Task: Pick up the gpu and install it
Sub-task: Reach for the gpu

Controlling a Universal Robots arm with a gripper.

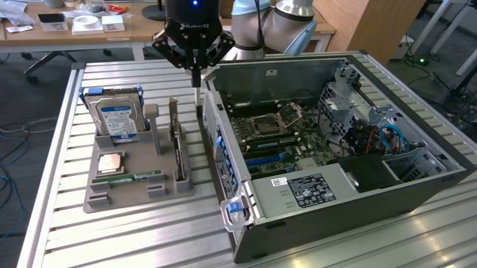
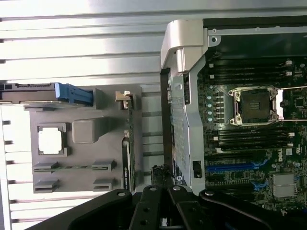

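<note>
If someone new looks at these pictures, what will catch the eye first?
The open computer case with its bare motherboard dominates the exterior view's right. The black end effector, shut and empty, hangs between it and the grey holder, where the gpu stands edge-on beside a blue-labelled hard drive.

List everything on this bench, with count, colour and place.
gpu: one, dark, edge-on in the holder.
hard drive: one, silver, blue label, upright in the holder.
memory stick: one, green, on its long edge in the holder.
processor chip: one, pale, flat on the holder.
holder: one, grey, on the table.
computer case: one, grey, open, the exterior view's right.
table: one, slatted metal.
gripper: one, black, shut, over the case's edge beside the holder.
</note>
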